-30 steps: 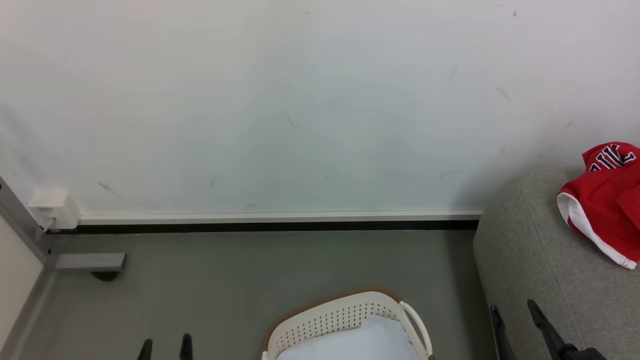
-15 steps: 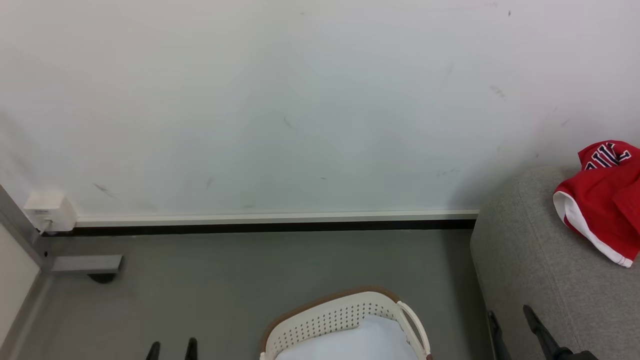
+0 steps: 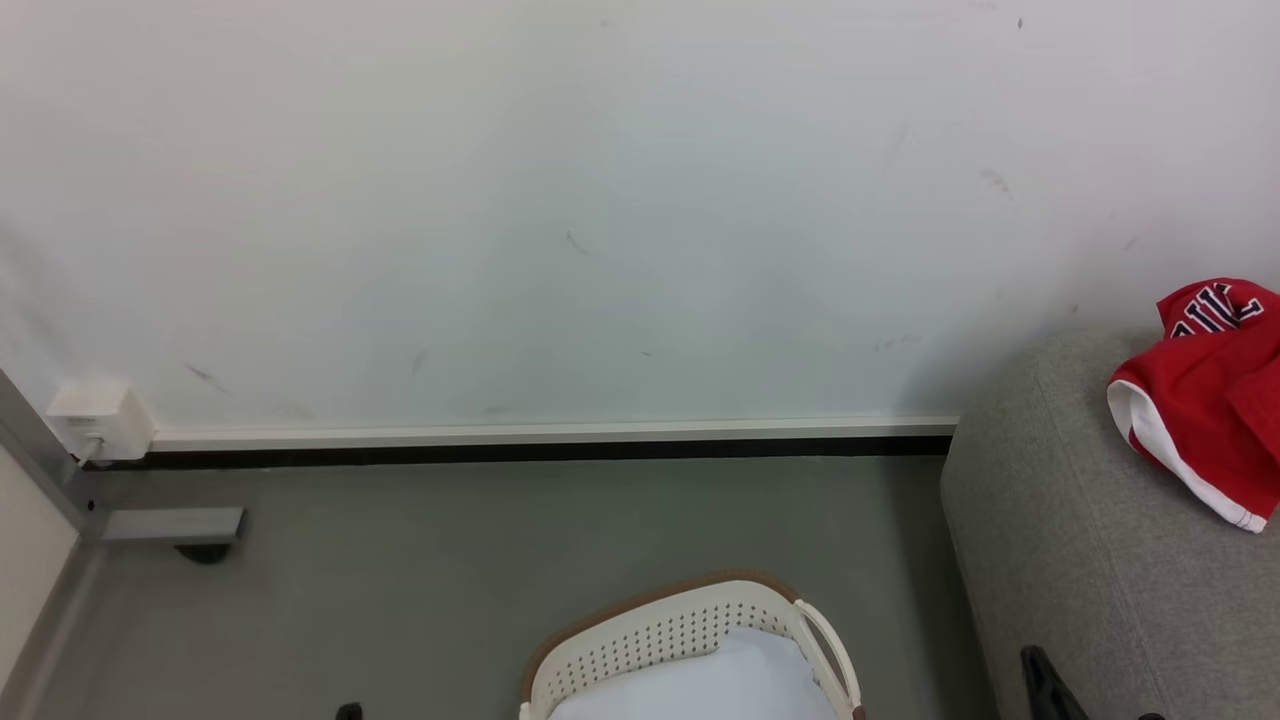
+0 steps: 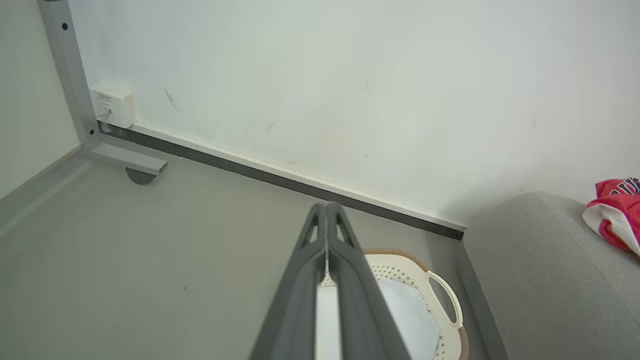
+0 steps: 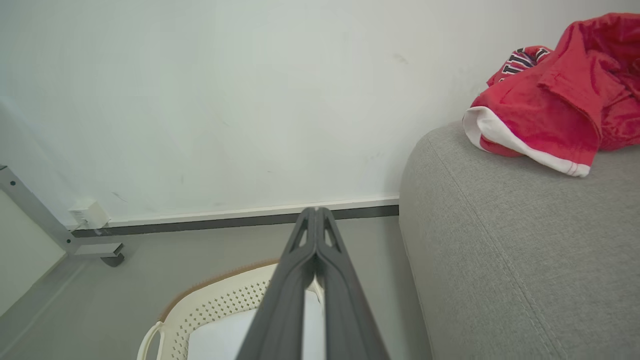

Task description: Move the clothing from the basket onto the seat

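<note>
- Head view: clothing (red jersey) lay crumpled on top of the seat, near its rounded end by the wall. Same spot as 1 s before, nothing touching it.
- On the floor just beside the seat's end sat the basket, w/ a plain white cloth inside. No red in the part visible.
- Change: both grippers had shut. A sec earlier each showed two fingers apart at the frame bottom. Now the right gripper had its jaws pressed together on nothing in its wrist view, and the left gripper likewise.
- Both had also dropped lower in head view, w/ just their dark tips at the bottom edge, well apart from the jersey.
- Judgement: jersey released & out of the basket, arms prob. pulling back to rest. Task looked done or v. nearly, unless more clothing lay hidden under the cloth.
</note>
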Motion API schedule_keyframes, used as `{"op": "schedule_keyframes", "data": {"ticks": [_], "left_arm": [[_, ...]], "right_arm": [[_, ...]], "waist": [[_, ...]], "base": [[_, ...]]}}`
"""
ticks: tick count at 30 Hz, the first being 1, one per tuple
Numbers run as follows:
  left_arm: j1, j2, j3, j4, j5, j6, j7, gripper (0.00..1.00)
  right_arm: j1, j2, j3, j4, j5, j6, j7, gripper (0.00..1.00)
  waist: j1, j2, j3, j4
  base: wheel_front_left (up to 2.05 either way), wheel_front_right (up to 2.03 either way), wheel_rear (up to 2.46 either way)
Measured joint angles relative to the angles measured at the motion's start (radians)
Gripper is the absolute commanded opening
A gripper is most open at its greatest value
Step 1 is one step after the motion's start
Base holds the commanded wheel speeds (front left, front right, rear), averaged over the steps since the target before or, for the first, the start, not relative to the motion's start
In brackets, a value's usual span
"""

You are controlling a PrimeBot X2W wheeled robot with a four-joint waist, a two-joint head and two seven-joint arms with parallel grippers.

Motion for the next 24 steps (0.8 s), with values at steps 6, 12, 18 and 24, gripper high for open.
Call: {"op": "schedule_keyframes", "data": {"ticks": [6, 12, 18, 24], "left_arm": [[-0.023, 0.0, 0.011, 0.003, -0.106, -0.007, 0.026, 0.0], [-0.045, 0.0, 0.019, 0.007, -0.202, -0.009, 0.053, 0.0], [-0.066, 0.0, 0.026, 0.011, -0.301, -0.014, 0.078, 0.0], [-0.085, 0.0, 0.032, 0.016, -0.383, -0.018, 0.098, 0.0]], "right_arm": [[-0.003, -0.002, -0.012, -0.007, 0.113, 0.0, 0.026, 0.0], [-0.018, -0.005, -0.021, -0.012, 0.218, 0.0, 0.048, 0.0], [-0.024, -0.009, -0.034, -0.019, 0.319, 0.0, 0.072, 0.0], [-0.041, -0.012, -0.044, -0.026, 0.408, 0.0, 0.093, 0.0]], "waist": [[0.0, 0.0, 0.003, 0.001], [0.0, 0.0, 0.005, 0.001], [0.0, 0.0, 0.008, 0.002], [0.0, 0.0, 0.011, 0.003]], "base": [[0.0, 0.0, 0.0], [0.0, 0.0, 0.0], [0.0, 0.0, 0.0], [0.0, 0.0, 0.0]]}}
